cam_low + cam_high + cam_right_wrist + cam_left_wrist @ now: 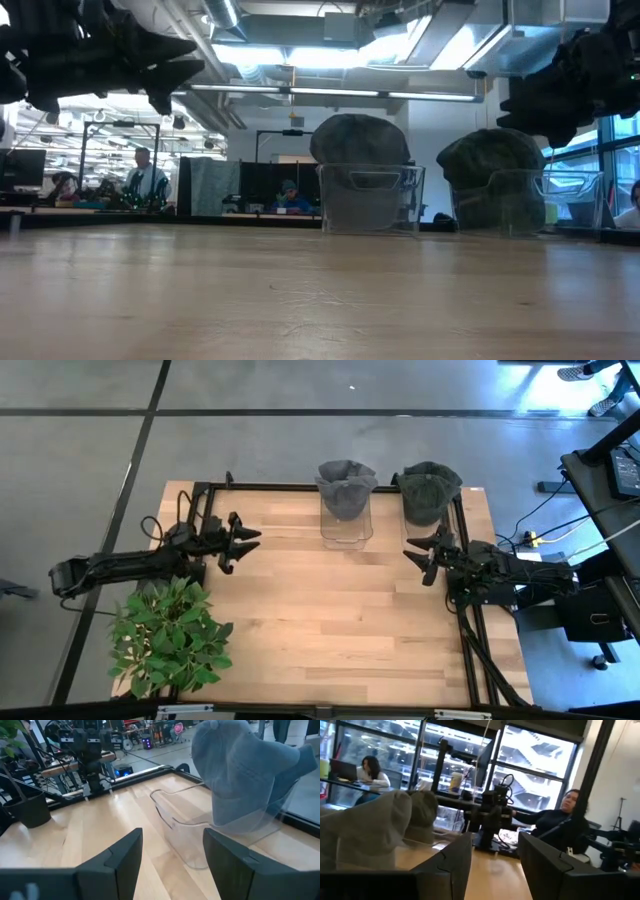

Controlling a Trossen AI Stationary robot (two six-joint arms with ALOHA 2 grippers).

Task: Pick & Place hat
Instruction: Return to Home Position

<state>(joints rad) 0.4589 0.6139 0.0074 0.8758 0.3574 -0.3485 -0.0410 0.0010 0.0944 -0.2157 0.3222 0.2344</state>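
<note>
Since every cap we can see already sits in a bin, we judge the step in hand to be the arms' return to rest.

- Left gripper (243, 544): above the table's left side, near the plant (168, 637), jaws apart, holding nothing.
- Right gripper (420, 557): above the right side, just in front of the right bin (441, 526), jaws apart, holding nothing.
- Gray caps (346, 486): heaped in the left bin (347, 532) at the far edge of the table (330, 630), standing well above its rim.
- Dark cap (431, 488): in the right bin, also standing above the rim.

Orientation: both heaps stand crown up, so we judge that their long axis runs roughly upright. We cannot tell which way the brims point.

Next move, as we judge it, calls for no grasp. Each arm must fold back to its own side, with the right arm clear of its bin and the left arm clear of the plant.
</note>
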